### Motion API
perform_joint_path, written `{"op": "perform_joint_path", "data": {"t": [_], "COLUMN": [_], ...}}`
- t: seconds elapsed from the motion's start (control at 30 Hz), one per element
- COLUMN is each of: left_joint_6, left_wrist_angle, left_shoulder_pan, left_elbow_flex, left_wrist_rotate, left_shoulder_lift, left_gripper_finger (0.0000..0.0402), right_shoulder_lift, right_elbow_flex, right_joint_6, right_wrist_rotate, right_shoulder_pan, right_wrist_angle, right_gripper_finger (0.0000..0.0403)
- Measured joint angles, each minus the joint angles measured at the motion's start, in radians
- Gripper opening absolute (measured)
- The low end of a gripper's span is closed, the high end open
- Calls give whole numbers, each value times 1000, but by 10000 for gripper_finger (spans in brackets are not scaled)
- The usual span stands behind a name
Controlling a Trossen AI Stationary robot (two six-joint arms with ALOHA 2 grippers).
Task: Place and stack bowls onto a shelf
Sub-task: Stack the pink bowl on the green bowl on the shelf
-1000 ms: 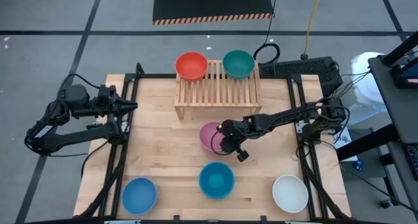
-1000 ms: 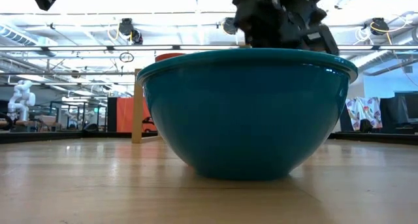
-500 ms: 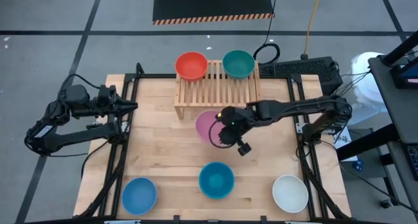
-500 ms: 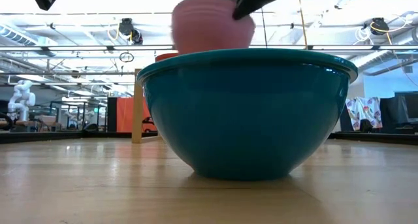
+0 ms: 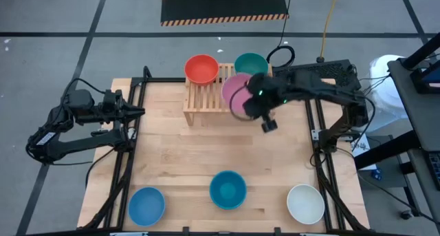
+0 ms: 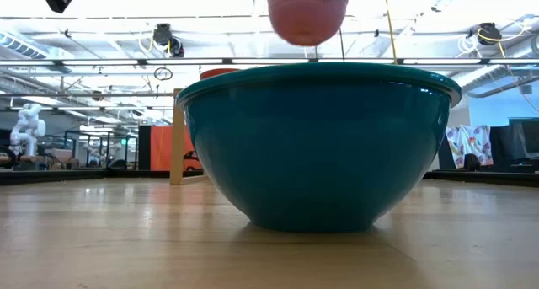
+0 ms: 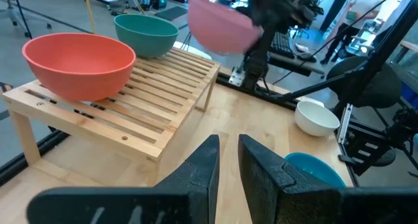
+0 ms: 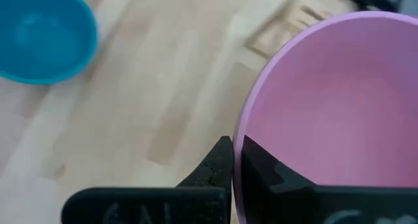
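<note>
Pink bowl (image 5: pixel 237 93) is in the air above the right part of the shelf (image 5: pixel 206 98), held by the right gripper (image 5: pixel 256 102). In the right wrist view the two fingers are nearly together and pinch the bowl's rim (image 8: pixel 243 129), one inside, one outside. Red bowl (image 5: pixel 201 69) sits at the shelf's back left corner, dark green bowl (image 5: pixel 251 65) at the back right, just beside the pink one. Teal bowl (image 5: pixel 227 189), light blue bowl (image 5: pixel 147 204) and white bowl (image 5: pixel 305 203) stand on the table near its front edge, well apart. Left gripper (image 5: pixel 139 112) waits at the table's left side; its jaws have only a narrow gap and hold nothing.
</note>
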Motion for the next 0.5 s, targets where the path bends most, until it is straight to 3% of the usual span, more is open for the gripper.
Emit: {"op": "perform_joint_path", "data": {"t": [0.17,0.37,0.5], "left_joint_6": [0,-1,-4], "left_wrist_angle": [0,0,0], "left_shoulder_pan": [0,0,0], "left_elbow_flex": [0,0,0], "left_wrist_rotate": [0,-18,-29], "left_shoulder_lift": [0,0,0], "left_gripper_finger": [62,62,62], "right_shoulder_lift": [0,4,10], "right_elbow_flex": [82,86,86], "right_joint_6": [-73,-145,-192], "right_wrist_rotate": [25,16,-64], "right_shoulder_pan": [-117,-275,-380], "right_wrist_angle": [-28,-37,-33], "right_gripper_finger": [0,0,0]}}
